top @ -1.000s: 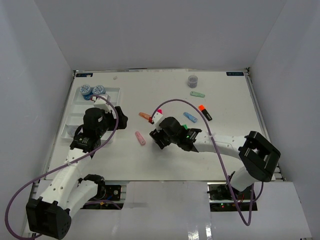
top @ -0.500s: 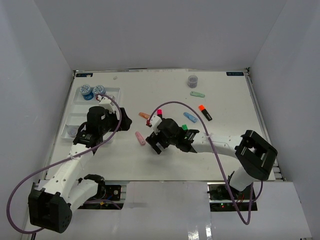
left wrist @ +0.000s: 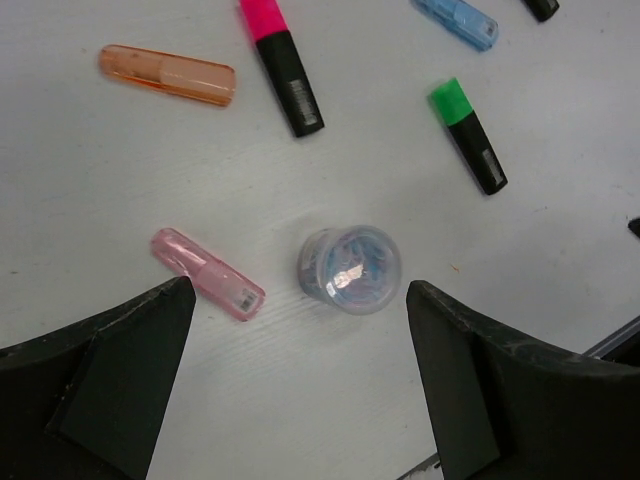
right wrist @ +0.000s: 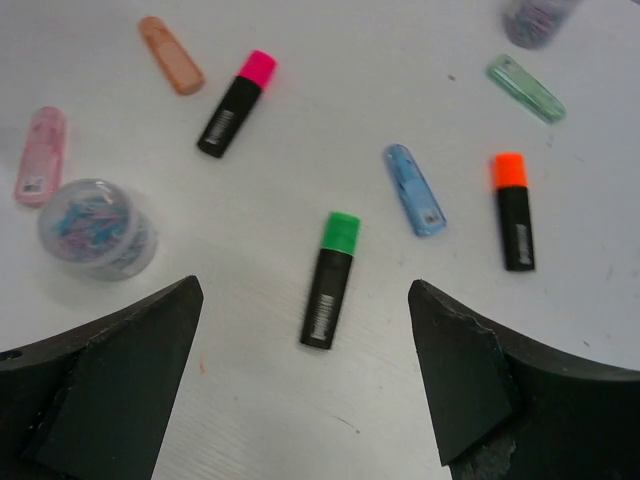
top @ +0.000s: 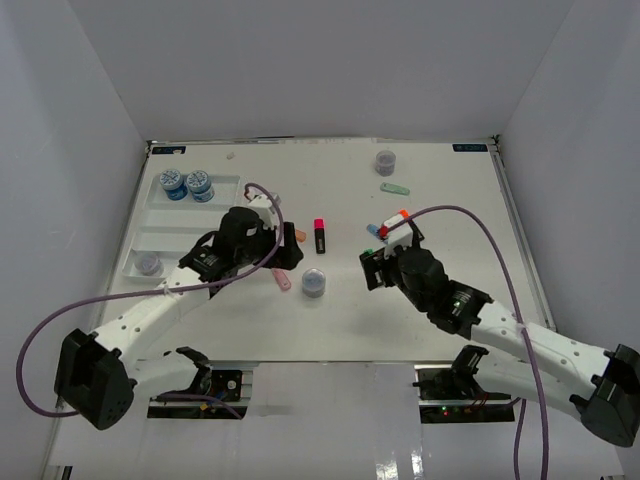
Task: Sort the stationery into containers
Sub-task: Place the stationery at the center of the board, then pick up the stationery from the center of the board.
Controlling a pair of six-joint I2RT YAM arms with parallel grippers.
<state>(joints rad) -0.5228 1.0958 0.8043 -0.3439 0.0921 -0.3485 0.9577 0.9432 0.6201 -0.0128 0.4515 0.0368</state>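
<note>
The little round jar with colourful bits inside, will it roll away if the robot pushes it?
Probably not while the jar stands upright on its flat bottom; it should just slide. If it tips over, its round side would likely let it roll. Its shiny plastic, which shows glare, may be slippery to pinch.

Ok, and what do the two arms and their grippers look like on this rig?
Both the left arm and the right arm have white links with black joint housings and black wrists. A thin purple cable loops loosely along each. The left gripper and the right gripper each have two broad, matte black, wedge-shaped fingers. No markings are legible.
</note>
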